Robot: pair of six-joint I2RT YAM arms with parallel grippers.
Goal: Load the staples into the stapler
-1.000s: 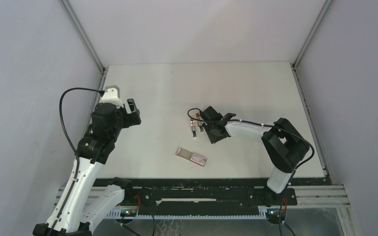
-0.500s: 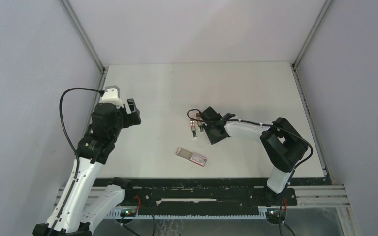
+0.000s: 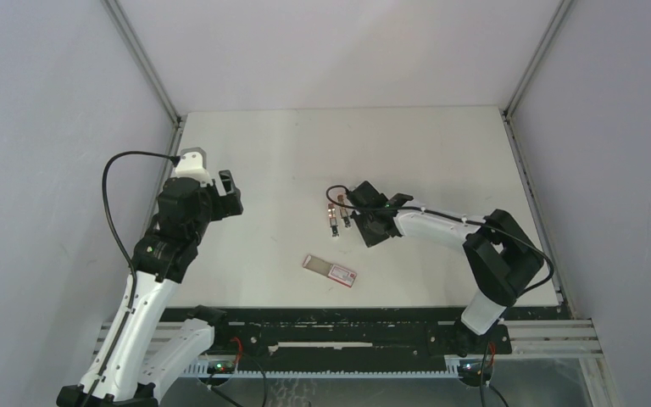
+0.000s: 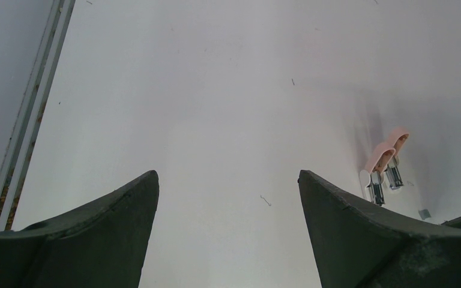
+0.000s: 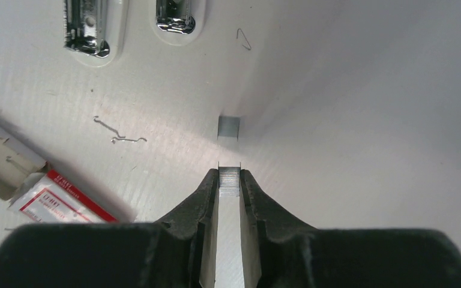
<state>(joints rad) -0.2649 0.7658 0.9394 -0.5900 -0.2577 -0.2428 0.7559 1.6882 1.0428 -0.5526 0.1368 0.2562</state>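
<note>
Two small staplers lie side by side mid-table, pink with chrome rails; they show in the left wrist view [image 4: 384, 171] and at the top of the right wrist view [image 5: 93, 27]. The staples' pack [image 3: 329, 270], a flat red box with a white label, lies nearer the front edge and shows at lower left of the right wrist view [image 5: 60, 201]. My right gripper [image 3: 358, 224] [image 5: 229, 175] hovers just right of the staplers, shut on a short strip of staples [image 5: 229, 181]. My left gripper [image 3: 225, 195] [image 4: 228, 180] is open and empty, far left of the staplers.
A second short piece of staples [image 5: 228, 126] lies on the table just beyond my right fingertips. Loose bent staples [image 5: 120, 139] lie scattered between it and the pack. A metal rail [image 4: 30, 120] runs along the table's left edge.
The right arm's elbow has swung right and toward the front, and its gripper has shifted slightly right beside the staplers. The left arm, staplers and pack have not moved.
</note>
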